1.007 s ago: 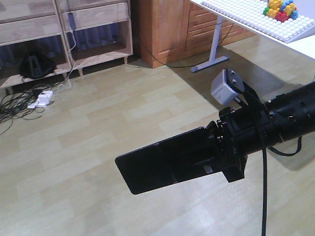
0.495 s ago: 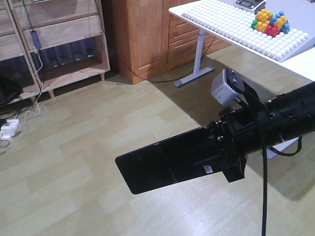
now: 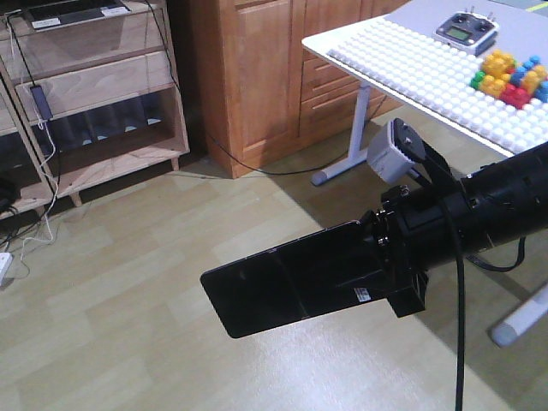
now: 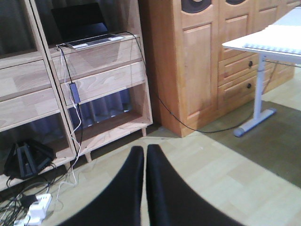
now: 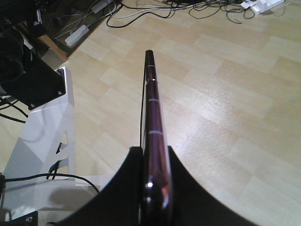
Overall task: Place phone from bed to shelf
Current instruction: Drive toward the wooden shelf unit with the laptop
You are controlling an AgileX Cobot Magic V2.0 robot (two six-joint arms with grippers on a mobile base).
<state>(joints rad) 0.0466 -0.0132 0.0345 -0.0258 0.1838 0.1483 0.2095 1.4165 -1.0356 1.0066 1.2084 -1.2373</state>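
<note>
Compared with a second ago, the light natural-wood shelf (image 3: 103, 86) stands larger in the front view and its upper tier with the grey laptop (image 4: 80, 23) has come in. The slim black glossy phone (image 3: 291, 278) stays clamped by one end in the right gripper (image 3: 377, 265) — so I judge the base is carrying it toward the shelf. The phone hangs over the floor, well apart from the shelf. The left gripper (image 4: 144, 150) has its jaws pressed together on nothing, and a black hanging cable (image 4: 74, 92) drapes over the tiers — a possible obstacle.

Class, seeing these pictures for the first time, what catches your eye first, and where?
The slim black glossy phone, clamped by the right gripper, juts out over the wood floor at centre. Behind, at left, stands the light natural-wood shelf; at upper right, bright toy bricks sit on a white studded table.
</note>
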